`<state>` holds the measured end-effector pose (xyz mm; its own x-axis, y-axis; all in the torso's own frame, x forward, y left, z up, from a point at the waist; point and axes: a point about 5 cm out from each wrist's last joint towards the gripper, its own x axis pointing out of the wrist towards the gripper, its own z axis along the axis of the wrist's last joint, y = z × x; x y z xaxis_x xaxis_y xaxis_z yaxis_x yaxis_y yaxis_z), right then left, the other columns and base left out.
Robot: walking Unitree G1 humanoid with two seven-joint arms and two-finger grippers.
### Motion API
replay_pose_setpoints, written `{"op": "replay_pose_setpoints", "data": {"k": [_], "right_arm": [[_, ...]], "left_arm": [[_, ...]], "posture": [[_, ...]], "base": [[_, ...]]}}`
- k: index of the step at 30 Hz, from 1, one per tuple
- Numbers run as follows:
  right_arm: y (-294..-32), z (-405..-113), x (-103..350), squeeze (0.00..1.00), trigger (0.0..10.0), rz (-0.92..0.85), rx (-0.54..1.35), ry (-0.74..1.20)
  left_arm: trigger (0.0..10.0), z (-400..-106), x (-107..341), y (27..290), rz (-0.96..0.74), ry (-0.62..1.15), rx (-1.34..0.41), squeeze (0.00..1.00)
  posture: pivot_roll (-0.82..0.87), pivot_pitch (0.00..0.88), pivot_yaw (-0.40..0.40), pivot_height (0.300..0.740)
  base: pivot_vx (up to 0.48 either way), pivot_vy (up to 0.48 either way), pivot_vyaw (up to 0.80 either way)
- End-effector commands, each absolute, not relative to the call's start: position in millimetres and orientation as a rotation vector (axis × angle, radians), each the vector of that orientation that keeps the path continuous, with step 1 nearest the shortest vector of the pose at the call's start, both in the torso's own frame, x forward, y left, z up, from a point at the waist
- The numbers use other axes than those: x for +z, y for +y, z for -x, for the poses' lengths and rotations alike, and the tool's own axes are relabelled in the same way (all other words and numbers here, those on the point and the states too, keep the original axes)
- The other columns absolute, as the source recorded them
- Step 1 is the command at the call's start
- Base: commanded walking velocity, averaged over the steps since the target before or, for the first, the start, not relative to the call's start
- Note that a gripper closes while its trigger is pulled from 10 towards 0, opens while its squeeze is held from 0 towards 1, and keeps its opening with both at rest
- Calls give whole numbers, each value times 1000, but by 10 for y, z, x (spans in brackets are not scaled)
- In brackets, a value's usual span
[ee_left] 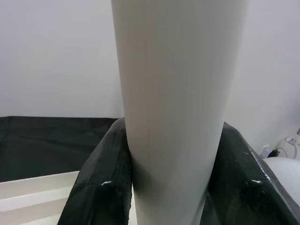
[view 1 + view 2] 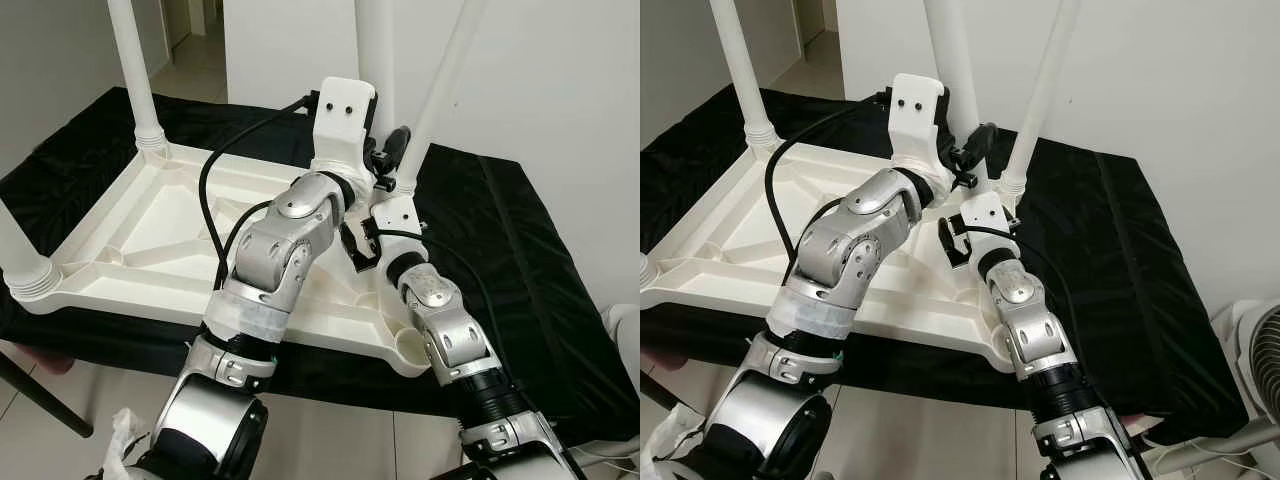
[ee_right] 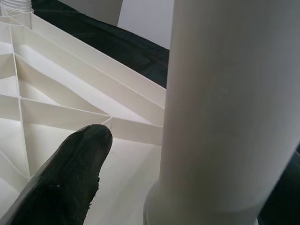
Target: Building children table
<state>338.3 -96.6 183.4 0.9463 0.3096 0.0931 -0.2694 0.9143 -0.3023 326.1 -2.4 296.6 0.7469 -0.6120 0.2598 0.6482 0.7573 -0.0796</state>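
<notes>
The white children's table top (image 2: 150, 220) lies upside down on a black cloth (image 2: 520, 260). White legs stand in its far-left corner (image 2: 137, 70), near-left corner (image 2: 18, 250) and far-right corner (image 2: 437, 90). Its near-right socket (image 2: 415, 350) has no leg in it. My left gripper (image 2: 388, 152) reaches over the far-right corner and is shut on another white leg (image 1: 173, 103), held upright, with its lower end hidden. My right gripper (image 2: 952, 240) hovers open over the ribbed underside, just inside the far-right corner. One black finger (image 3: 65, 178) shows beside a leg's collared base (image 3: 225, 140), apart from it.
The cloth-covered surface ends close to the table top's near edge. A white fan (image 2: 1260, 350) stands on the floor at the right. A crumpled plastic bag (image 2: 125, 430) and a dark slanted bar (image 2: 40, 395) are at the lower left. A white wall is behind.
</notes>
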Motion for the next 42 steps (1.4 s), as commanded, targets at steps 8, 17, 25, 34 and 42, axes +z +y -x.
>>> {"op": "replay_pose_setpoints", "data": {"k": [8, 17, 25, 34, 42], "right_arm": [[-1018, -3434, 1892, 0, 6588, 305, 261, -194], [-1038, -3445, 1888, 0, 0, 287, 247, -195], [-1077, -3468, 1860, 0, 0, 260, 203, -178], [-1108, -3487, 1869, 0, 0, 259, 173, -180], [-1082, -3486, 1843, 0, 10000, 222, 178, -157]], "left_arm": [[10000, -3169, 3013, -121, 175, -232, -731, 0], [10000, -3157, 3020, -128, 173, -233, -735, 0], [10000, -3139, 3054, -132, 172, -247, -741, 0], [10000, -3102, 3083, -146, 167, -272, -774, 0], [10000, -3076, 3095, -149, 200, -280, -799, 1000]], "posture": [[-14, 2, -115, 740], [-14, 3, -113, 740], [-13, 1, -113, 740], [-14, 0, -112, 740], [-13, 0, -112, 740]], "base": [[0, 0, 0], [0, 0, 0], [0, 0, 0], [0, 0, 0], [0, 0, 0]]}}
